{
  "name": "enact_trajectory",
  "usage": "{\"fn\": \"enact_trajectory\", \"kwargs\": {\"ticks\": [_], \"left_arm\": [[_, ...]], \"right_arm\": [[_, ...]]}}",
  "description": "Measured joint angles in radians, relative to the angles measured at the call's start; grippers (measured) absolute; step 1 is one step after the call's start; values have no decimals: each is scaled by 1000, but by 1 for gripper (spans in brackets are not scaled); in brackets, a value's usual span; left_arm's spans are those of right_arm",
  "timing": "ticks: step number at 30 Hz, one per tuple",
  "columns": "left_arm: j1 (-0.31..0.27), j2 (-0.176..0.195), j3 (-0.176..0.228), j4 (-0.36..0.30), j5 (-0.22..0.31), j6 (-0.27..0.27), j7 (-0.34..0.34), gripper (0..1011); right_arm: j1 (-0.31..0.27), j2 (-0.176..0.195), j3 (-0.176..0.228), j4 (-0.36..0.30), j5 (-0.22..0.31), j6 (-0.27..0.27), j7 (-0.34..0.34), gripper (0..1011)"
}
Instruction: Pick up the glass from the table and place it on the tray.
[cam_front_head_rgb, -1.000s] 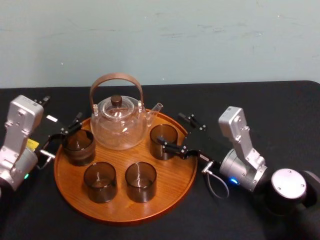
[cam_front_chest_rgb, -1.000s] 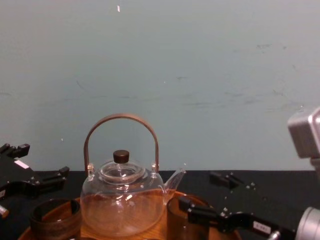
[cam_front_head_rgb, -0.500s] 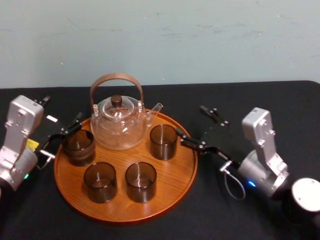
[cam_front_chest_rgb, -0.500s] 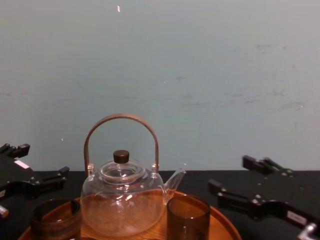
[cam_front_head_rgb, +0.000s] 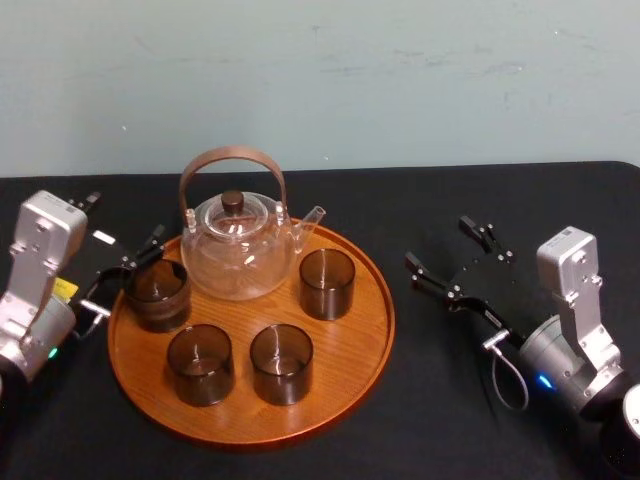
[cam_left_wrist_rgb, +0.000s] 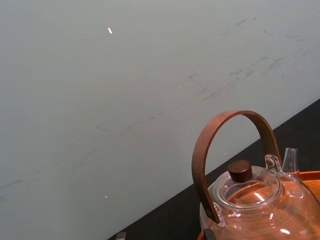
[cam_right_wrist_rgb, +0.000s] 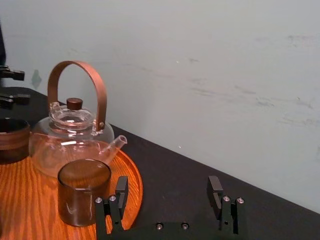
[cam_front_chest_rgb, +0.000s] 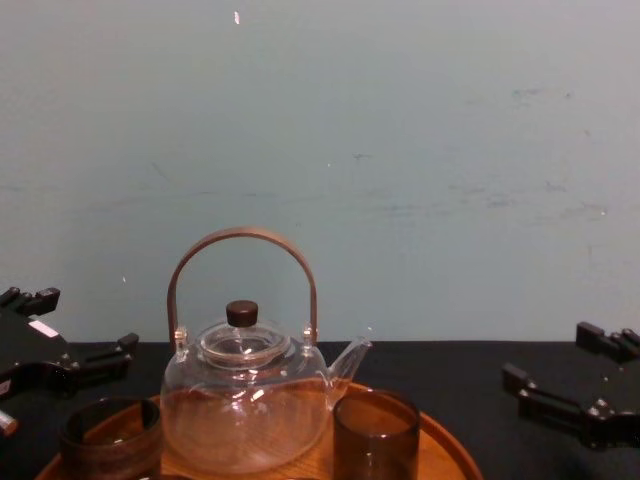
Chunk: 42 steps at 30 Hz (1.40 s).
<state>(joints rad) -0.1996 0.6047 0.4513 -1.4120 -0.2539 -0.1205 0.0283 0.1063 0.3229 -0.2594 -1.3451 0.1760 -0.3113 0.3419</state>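
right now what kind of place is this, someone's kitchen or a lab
Probably a robotics lab bench, not a home: black-clothed table against a bare pale wall, teapot and glasses staged on a wooden tray, left pincer and right pincer open either side.

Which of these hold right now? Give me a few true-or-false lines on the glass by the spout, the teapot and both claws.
1. The glass beside the spout of the teapot stands upright on the tray. True.
2. The right claw is shut on that glass. False: it is open and empty, over the black table to the tray's right.
3. The teapot stands on the bare table. False: it stands on the tray, toward its back.
4. The left claw is open, near the tray's left rim. True.
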Motion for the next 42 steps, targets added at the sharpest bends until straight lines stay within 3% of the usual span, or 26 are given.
{"fn": "enact_trajectory", "kwargs": {"ticks": [18,42], "left_arm": [[0,0,0,0,0,0,0,1001],[0,0,0,0,0,0,0,1002]], "right_arm": [[-26,-29,55,26,-32,6,-21,1002],[-24,-50,78,55,-53,16,-30,1002]]}}
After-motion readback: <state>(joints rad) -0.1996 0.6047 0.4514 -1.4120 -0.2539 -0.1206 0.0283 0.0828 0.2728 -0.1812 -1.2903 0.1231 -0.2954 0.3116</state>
